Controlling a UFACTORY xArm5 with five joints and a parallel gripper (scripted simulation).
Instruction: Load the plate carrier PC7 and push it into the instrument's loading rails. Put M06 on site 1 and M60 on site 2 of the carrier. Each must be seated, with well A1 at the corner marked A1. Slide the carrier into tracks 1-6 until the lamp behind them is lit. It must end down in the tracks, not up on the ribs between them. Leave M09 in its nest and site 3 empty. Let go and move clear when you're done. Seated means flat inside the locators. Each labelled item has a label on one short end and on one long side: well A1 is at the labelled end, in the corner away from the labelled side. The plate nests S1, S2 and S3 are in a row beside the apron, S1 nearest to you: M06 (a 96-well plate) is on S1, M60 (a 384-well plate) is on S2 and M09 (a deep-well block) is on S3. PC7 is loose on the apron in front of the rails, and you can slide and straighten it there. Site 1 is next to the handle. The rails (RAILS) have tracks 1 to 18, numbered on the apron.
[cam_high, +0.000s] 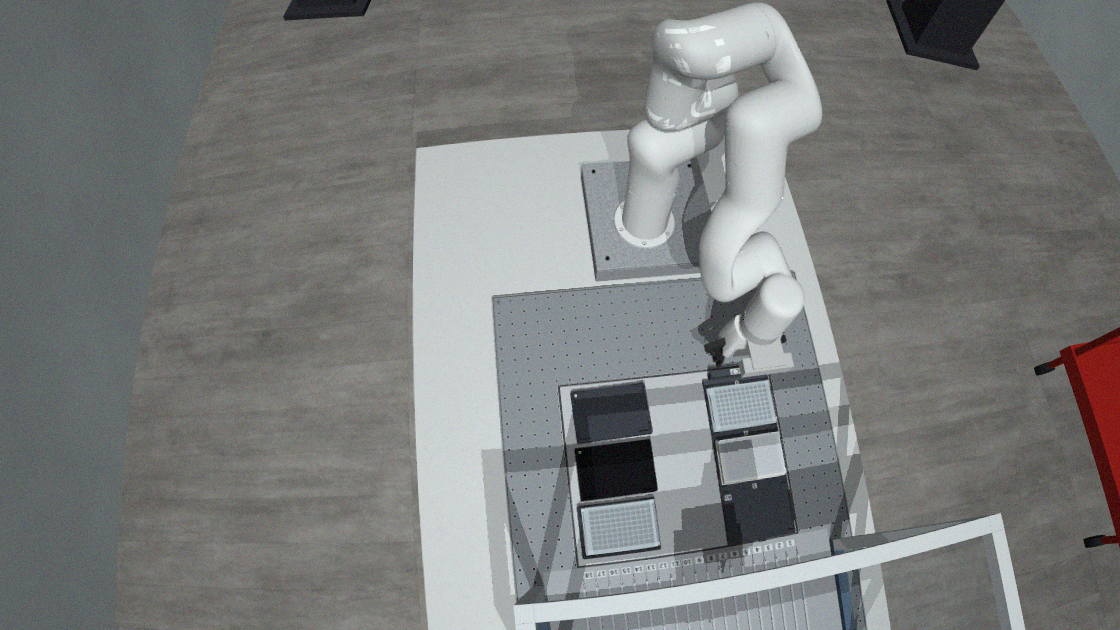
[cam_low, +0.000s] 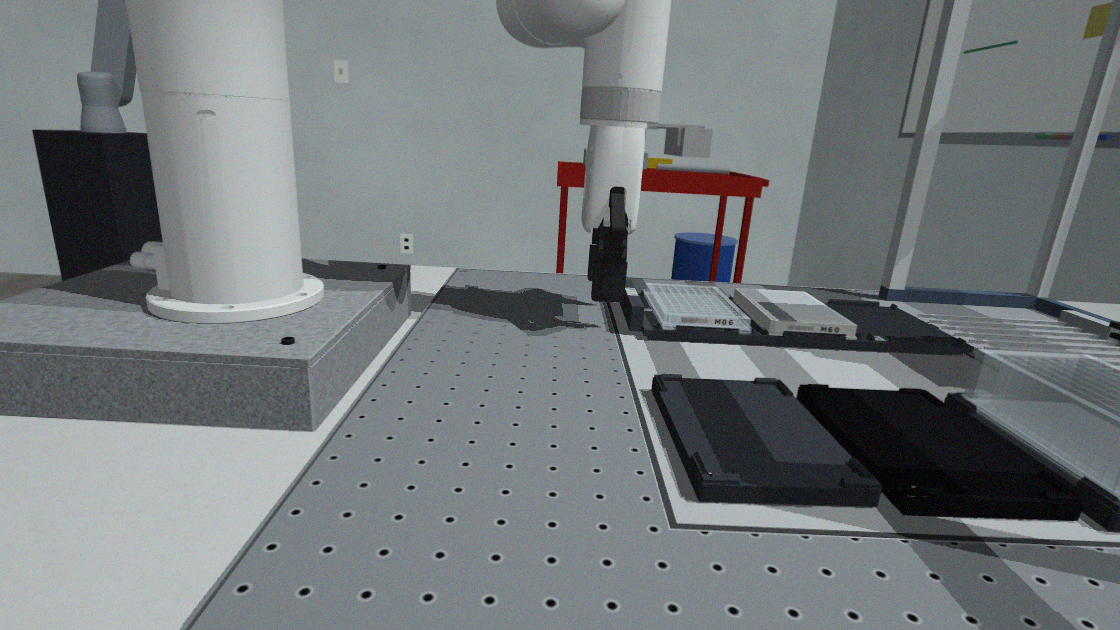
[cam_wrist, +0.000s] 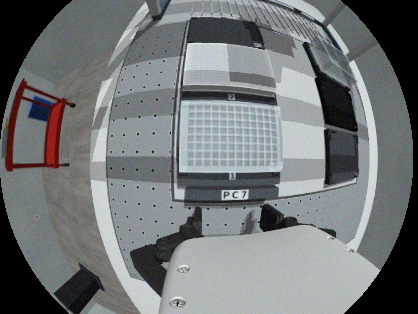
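We see the arm folded over and pointing straight down, its pincer (cam_low: 608, 270) spread and holding nothing, low at the handle end of PC7 (cam_wrist: 234, 194). The carrier lies on the table (cam_high: 469, 235) toward its right edge, with M06 (cam_low: 693, 305) and M60 (cam_low: 794, 311) on it.

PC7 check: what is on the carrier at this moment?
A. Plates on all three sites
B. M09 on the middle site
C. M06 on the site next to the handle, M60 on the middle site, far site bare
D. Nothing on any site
C. On PC7, M06 sits by the handle end, M60 next to it, and the far site is bare.
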